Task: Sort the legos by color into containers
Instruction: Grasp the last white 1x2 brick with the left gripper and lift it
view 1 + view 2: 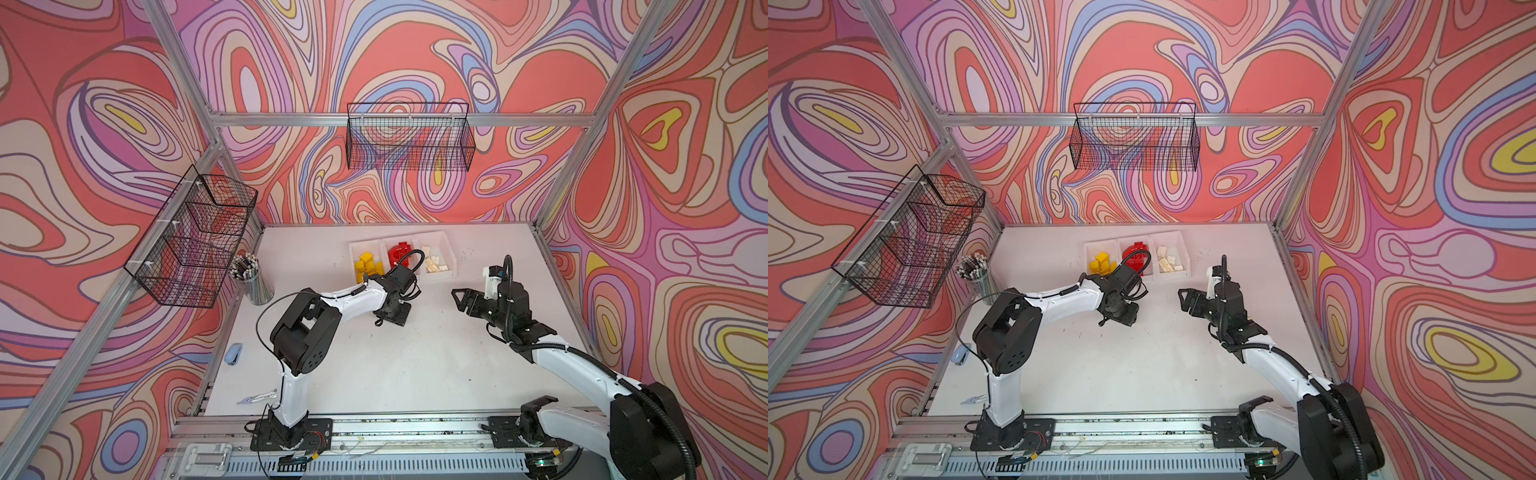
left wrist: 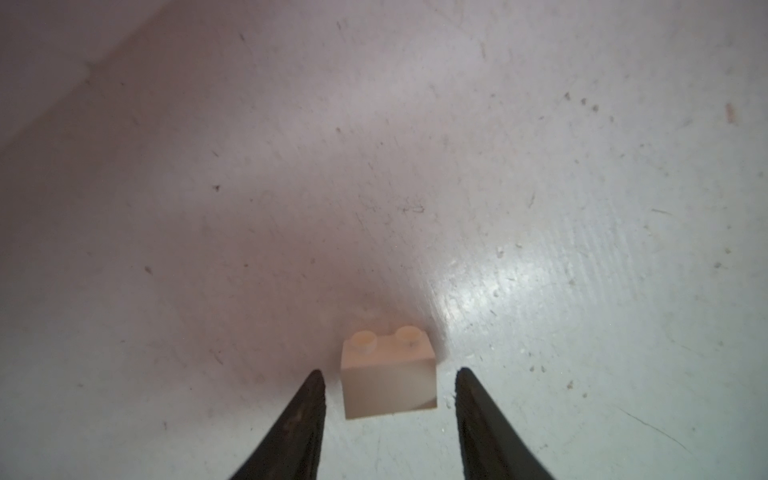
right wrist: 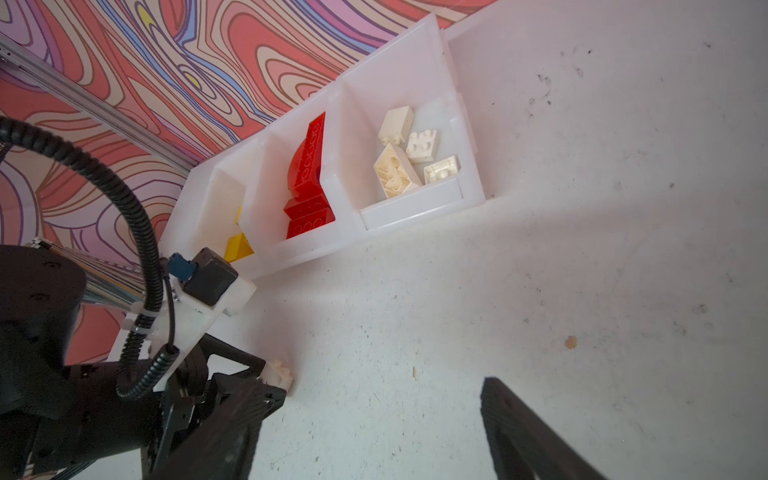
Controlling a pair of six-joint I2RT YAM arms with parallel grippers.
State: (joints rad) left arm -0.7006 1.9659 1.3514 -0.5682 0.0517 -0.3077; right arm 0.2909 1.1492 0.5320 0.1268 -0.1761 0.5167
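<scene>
A white brick (image 2: 388, 382) lay on its side on the table (image 2: 540, 208), just nearside of the far bins (image 3: 411, 212). The left gripper (image 2: 388, 370) straddled it, fingers (image 2: 299, 415) narrow with a slim gap each side, holding nothing. The right gripper (image 1: 464, 300) hung wide and empty to the right. The brick looked light, rigid and slick; its flat opposite sides seemed the best hold, taken squarely and low, lest it squirt out.

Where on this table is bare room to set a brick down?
Bare: the table stretch between left arm and right arm, and the strip right of the bins. Crowded: the left edge, with pencil cup, stapler and pliers.
</scene>
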